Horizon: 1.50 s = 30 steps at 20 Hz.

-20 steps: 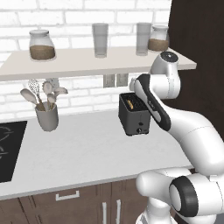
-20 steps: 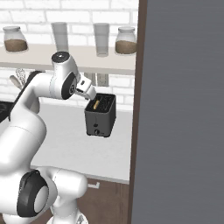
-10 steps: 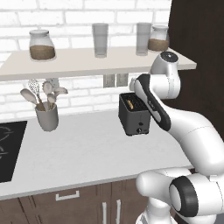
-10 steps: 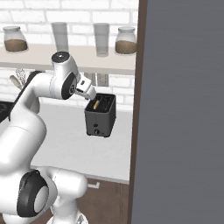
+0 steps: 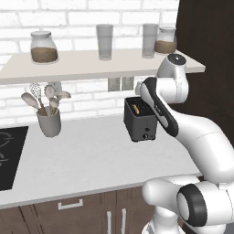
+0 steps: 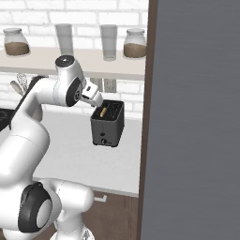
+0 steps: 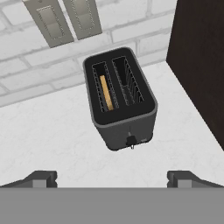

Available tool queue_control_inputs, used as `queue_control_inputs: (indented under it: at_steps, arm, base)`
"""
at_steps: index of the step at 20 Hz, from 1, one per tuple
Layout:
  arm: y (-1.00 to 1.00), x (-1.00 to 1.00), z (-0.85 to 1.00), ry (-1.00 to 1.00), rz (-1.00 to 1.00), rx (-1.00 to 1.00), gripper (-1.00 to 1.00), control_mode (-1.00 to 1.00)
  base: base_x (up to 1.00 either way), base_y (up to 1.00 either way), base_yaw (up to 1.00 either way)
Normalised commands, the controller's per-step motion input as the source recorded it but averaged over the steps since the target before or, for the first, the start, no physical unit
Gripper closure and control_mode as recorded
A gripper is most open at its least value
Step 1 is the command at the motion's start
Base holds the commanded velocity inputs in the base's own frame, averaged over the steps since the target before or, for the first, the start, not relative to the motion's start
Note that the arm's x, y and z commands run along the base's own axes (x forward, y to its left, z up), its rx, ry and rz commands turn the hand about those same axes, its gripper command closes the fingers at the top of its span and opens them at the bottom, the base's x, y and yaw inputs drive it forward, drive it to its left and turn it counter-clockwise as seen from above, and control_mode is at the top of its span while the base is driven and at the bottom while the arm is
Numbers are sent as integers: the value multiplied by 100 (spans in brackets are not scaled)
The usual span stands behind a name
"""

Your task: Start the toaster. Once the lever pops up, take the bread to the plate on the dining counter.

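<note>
The black two-slot toaster (image 5: 140,125) (image 6: 108,125) (image 7: 121,101) stands on the white worktop against the brick wall. The bread (image 7: 105,92) (image 5: 136,109) (image 6: 103,111) sits sunk in its left slot, showing only a tan top edge. A small lever (image 7: 130,141) sticks out of the toaster's front face. My gripper (image 7: 113,179) hovers above and in front of the toaster, open wide with nothing between its fingers. The hand (image 6: 92,98) hangs just left of the toaster's top. The plate and the dining counter are out of view.
A grey utensil cup (image 5: 49,122) stands at the left, beside a black cooktop (image 5: 9,155). The shelf (image 5: 91,64) above carries jars and glasses. A tall dark cabinet (image 5: 210,55) (image 7: 201,65) rises right of the toaster. Wall outlets (image 7: 65,19) sit behind it.
</note>
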Motion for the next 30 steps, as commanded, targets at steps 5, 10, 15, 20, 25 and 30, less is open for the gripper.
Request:
queue_control_inputs:
  at_steps: [5, 10, 15, 20, 25, 30]
  arm:
    - [0, 0, 0, 0, 0, 0, -100, -100]
    - [0, 0, 0, 0, 0, 0, -100, -100]
    - [0, 0, 0, 0, 0, 0, -100, -100]
    - [0, 0, 0, 0, 0, 0, -100, -100]
    - [0, 0, 0, 0, 0, 0, -100, -100]
    - [0, 0, 0, 0, 0, 0, -100, -100]
  base:
    - [0, 0, 0]
    - [0, 0, 0]
    - [0, 0, 0]
    - [0, 0, 0]
    - [0, 0, 0]
    - [0, 0, 0]
